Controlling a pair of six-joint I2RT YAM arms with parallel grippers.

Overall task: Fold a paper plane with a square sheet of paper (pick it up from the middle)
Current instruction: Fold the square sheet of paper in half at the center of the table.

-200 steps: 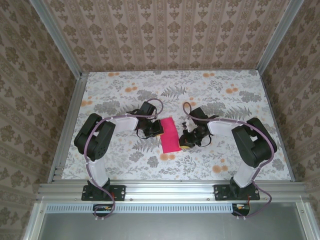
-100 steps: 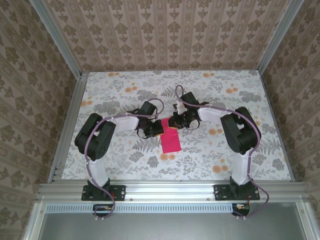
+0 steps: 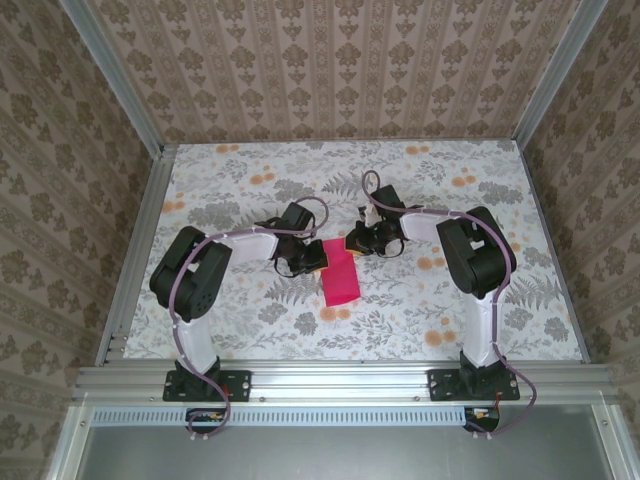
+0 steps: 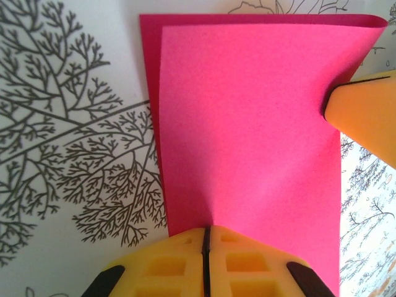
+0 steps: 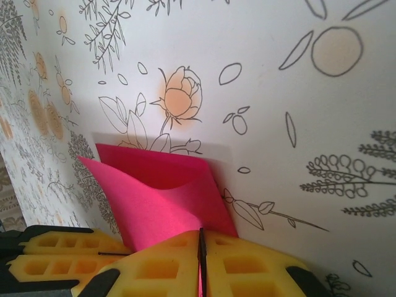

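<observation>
The square sheet of paper [image 3: 341, 281] is magenta-red and lies folded to a narrow rectangle mid-table between the arms. In the left wrist view the sheet [image 4: 247, 124] shows two layers, the upper one slightly offset. My left gripper [image 3: 319, 262] [image 4: 206, 230] is shut, its yellow tips pinching the sheet's left edge. My right gripper [image 3: 352, 246] [image 5: 200, 234] is shut on the far right corner, with pink showing between the jaws. There the top layer of the sheet [image 5: 154, 198] curls up off the lower one. The right gripper's yellow finger [image 4: 365, 117] touches the sheet's edge.
The table [image 3: 420, 310] has a floral cloth and aluminium rails [image 3: 340, 378] along its edges, with patterned walls on three sides. The left gripper's yellow fingers [image 5: 55, 260] sit close beside the right one.
The right arm swung from the sheet's near right side to its far right corner and closed on it. The left gripper stayed put. The far end's top layer now lifts.
</observation>
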